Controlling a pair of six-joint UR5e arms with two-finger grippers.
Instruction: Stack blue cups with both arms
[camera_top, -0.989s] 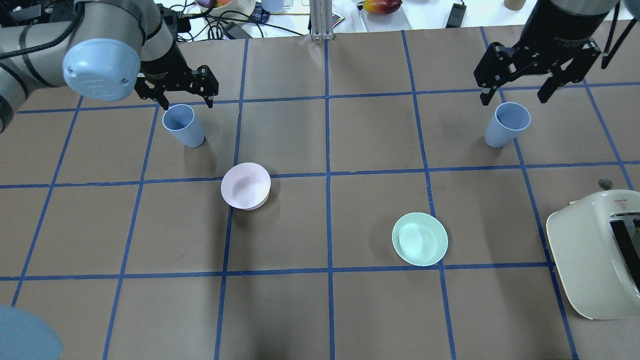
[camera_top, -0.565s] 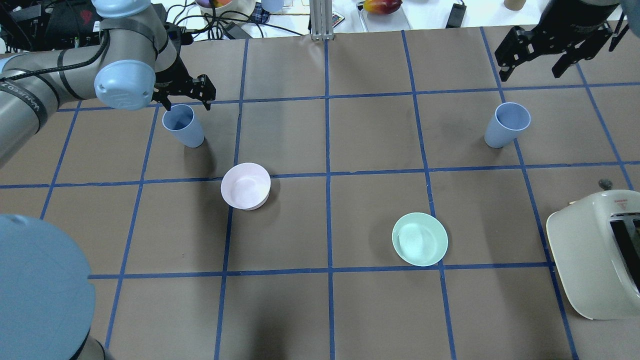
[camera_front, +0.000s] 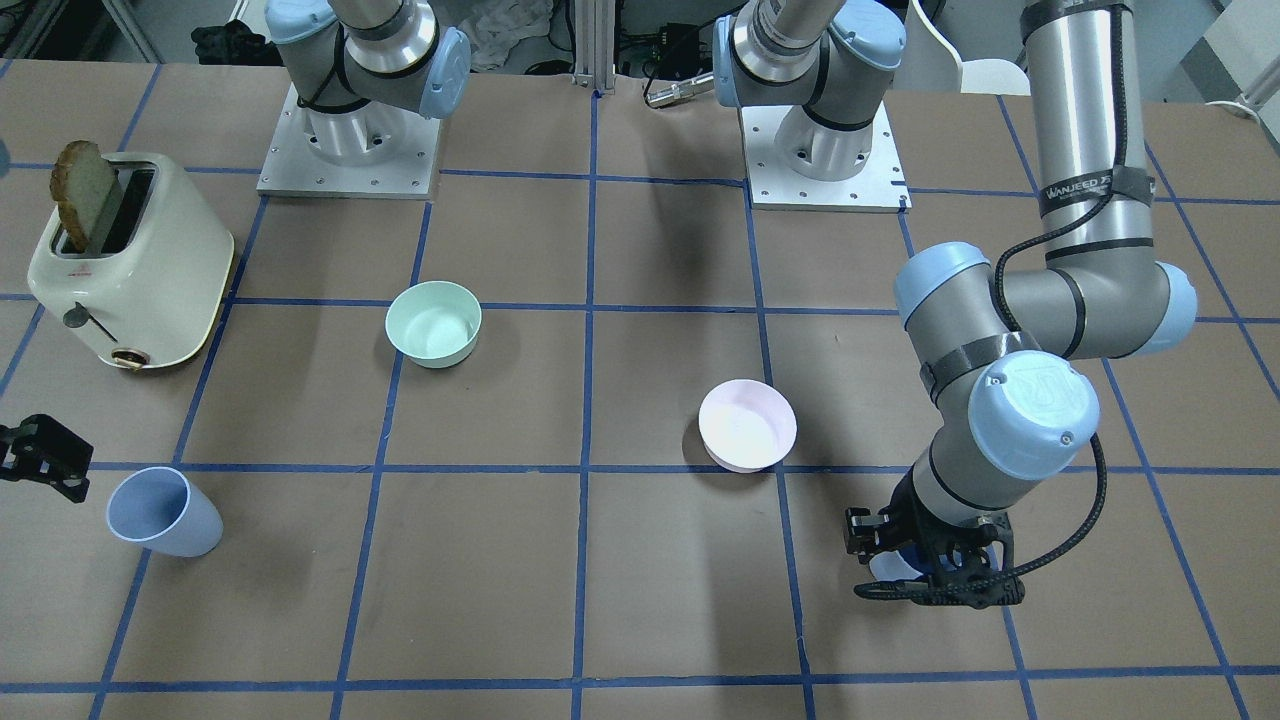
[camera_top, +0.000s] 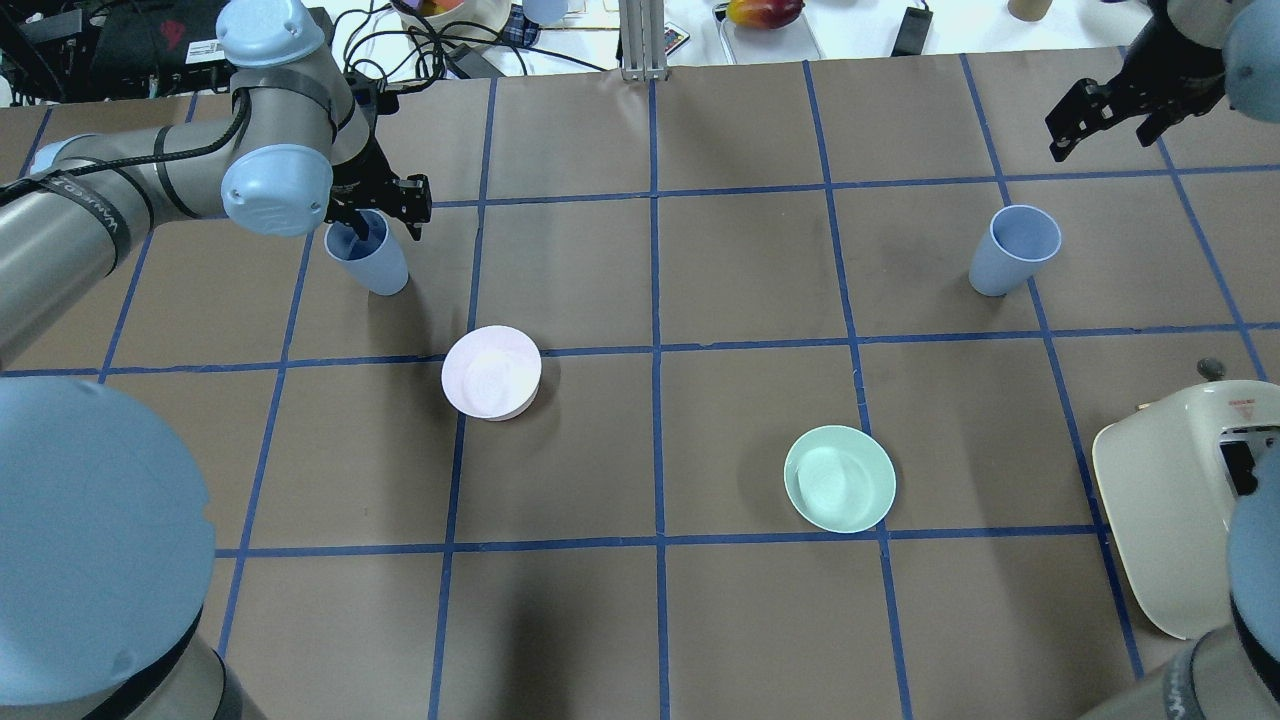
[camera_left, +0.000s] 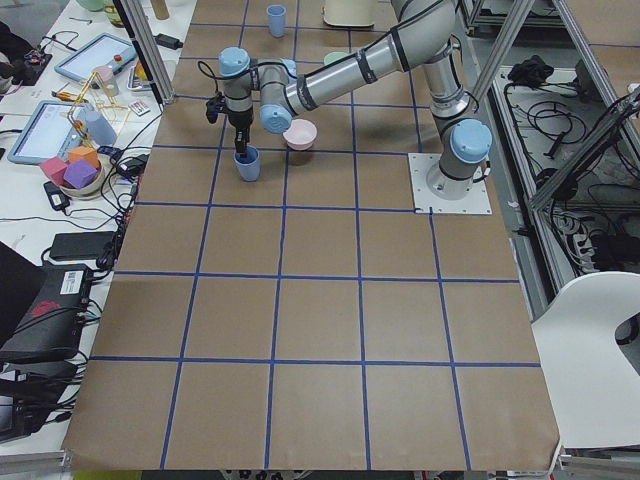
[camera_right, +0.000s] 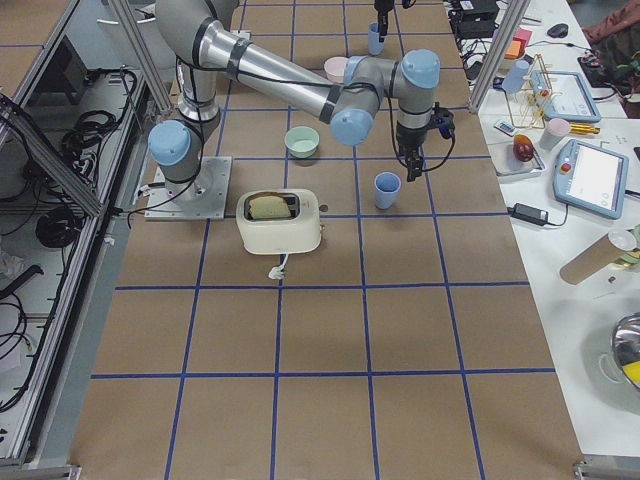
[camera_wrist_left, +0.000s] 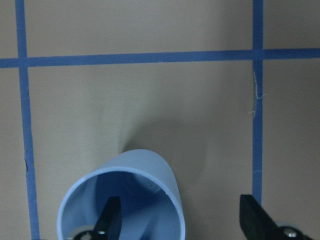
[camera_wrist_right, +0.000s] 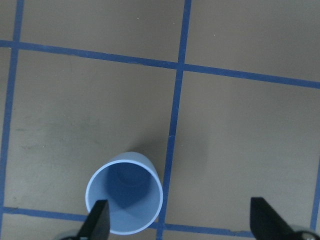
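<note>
The left gripper (camera_wrist_left: 180, 201) is released and straddles the wall of the far-left pale blue plastic tumbler (camera_top: 370, 258), with one finger inside its rim. The right gripper (camera_wrist_right: 178, 201) hangs spread, well clear of the upright matching far-right tumbler (camera_top: 1010, 250).

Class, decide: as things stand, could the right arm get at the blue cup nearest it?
Probably yes. The right gripper hangs open, above and just beyond the cup. The cup stands upright with nothing close beside it, and the toaster is well off.
</note>
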